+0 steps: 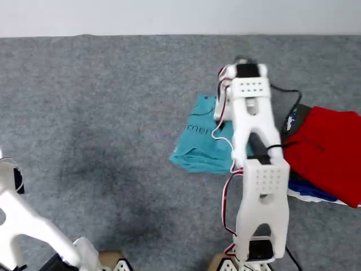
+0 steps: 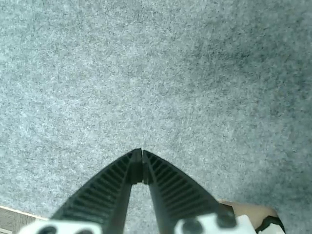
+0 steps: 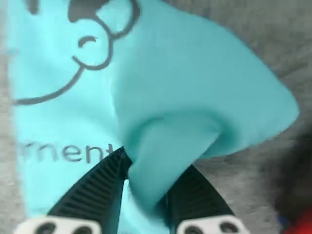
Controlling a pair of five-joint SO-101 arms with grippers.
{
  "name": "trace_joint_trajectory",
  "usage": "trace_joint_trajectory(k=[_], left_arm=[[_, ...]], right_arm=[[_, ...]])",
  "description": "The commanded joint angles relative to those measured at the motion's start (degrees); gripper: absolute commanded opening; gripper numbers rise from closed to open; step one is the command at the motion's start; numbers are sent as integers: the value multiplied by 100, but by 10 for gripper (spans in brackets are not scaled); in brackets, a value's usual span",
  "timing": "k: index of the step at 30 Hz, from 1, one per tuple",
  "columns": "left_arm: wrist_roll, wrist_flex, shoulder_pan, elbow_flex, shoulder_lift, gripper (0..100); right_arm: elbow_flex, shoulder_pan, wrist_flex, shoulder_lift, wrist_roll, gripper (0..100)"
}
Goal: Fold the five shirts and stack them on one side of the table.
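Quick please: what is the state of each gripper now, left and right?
Left gripper: closed, holding nothing.
Right gripper: closed on a fold of the teal shirt.

The right arm (image 1: 256, 141) was seen extended forward from its base at the near edge of the tabletop (image 1: 84, 113), its white links laid nearly in one line. The right gripper (image 3: 146, 168) was clamped on a raised fold of the teal shirt (image 3: 195, 83), the cloth being pinched between its black ribbed fingers (image 3: 92, 190). The left arm (image 1: 34, 228) was held raised at the near left corner. The left gripper (image 2: 142, 155) was pointed down at the tabletop, its two fingers pressed together tip to tip.
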Motion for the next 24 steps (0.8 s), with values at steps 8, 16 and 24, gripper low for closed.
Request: trace_joint_trajectory(k=[8, 16, 24], left_arm=[[-26, 158, 18, -31, -167, 6], [-18, 158, 18, -13, -158, 6], [-18, 158, 18, -4, -158, 6]], right_arm=[[-334, 242, 242, -2352, 334, 9], [-334, 1253, 242, -3073, 378, 9], [-141, 2536, 242, -3222, 1073, 9]])
